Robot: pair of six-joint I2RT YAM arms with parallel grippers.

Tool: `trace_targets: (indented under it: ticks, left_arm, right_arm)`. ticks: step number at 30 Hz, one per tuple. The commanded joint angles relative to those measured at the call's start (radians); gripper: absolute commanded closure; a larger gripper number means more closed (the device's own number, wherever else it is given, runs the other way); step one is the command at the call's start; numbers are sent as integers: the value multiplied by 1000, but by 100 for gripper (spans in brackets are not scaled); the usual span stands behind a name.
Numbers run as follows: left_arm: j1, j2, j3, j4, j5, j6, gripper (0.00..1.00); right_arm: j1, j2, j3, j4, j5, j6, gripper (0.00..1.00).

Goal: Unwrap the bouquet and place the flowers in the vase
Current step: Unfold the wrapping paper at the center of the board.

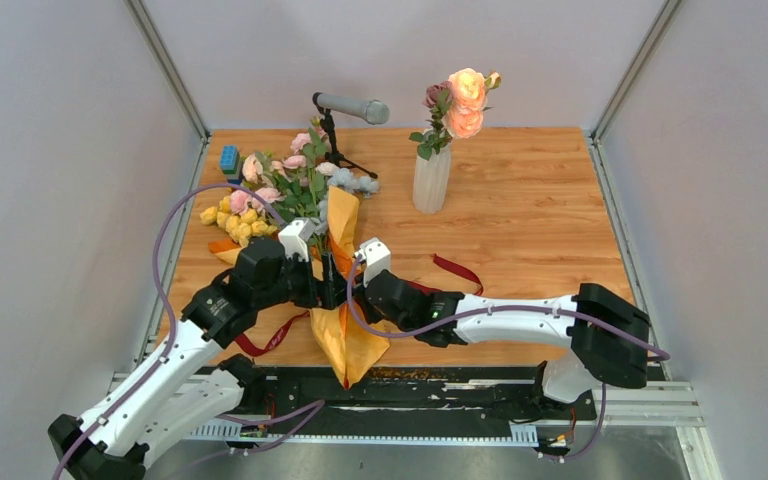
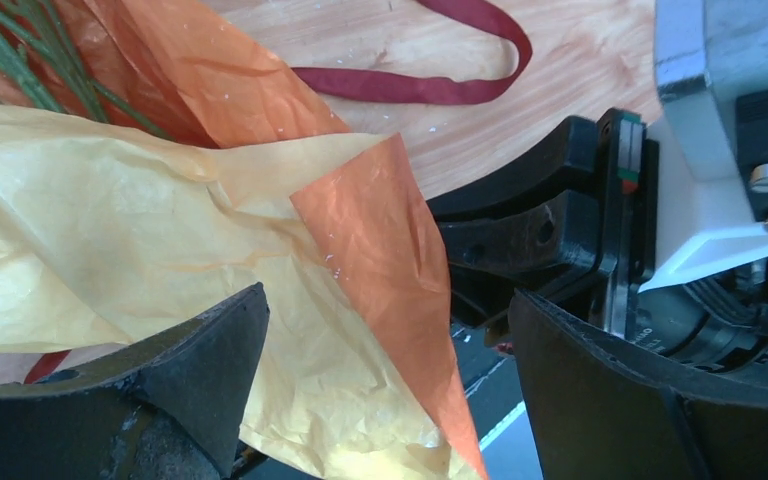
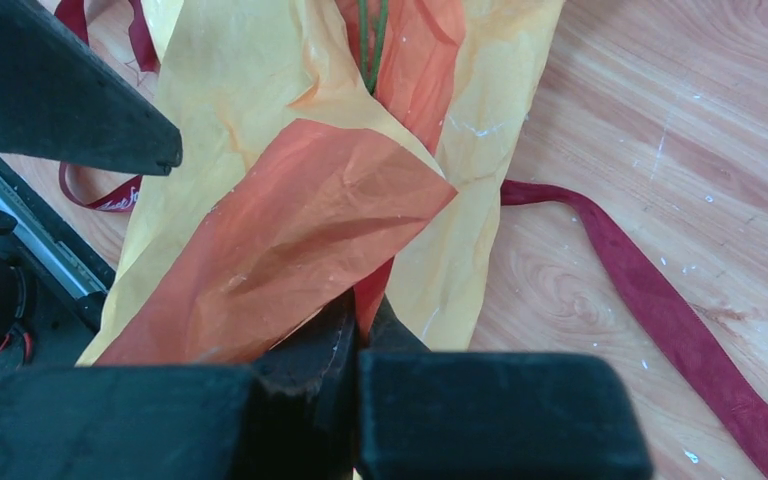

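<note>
Wooden table (image 1: 540, 220) bears one vase (image 1: 431, 180), one bouquet (image 1: 340, 215)

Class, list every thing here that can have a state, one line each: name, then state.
left pincer: open, over the paper.
right pincer: shut on the paper.
paper: crumpled, untied, partly opened.
ribbon: untied, loose on the table.
vase: upright, a few roses in it.
remaining flowers: lying on the table.

Bright, even overhead light left only faint shadows on the wooden desk (image 1: 520, 220); black jaws blurred close in both wrist views.
</note>
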Motion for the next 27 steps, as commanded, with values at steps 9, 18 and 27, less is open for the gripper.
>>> trace_targets:
  ticks: [9,18,27]
  left_arm:
    - [-100,81,38,-119,-309,58,59]
    - [-100,-25,7,-185,-400,-9,91]
    - [-100,-258,-10,-403,-450,-134,97]
  right_arm:
    - [-42,-61,-30,3,57,23,100]
    - [-91,-107,-76,-5,73,25,100]
    - [-183,-77,-127,-11,80,71,100]
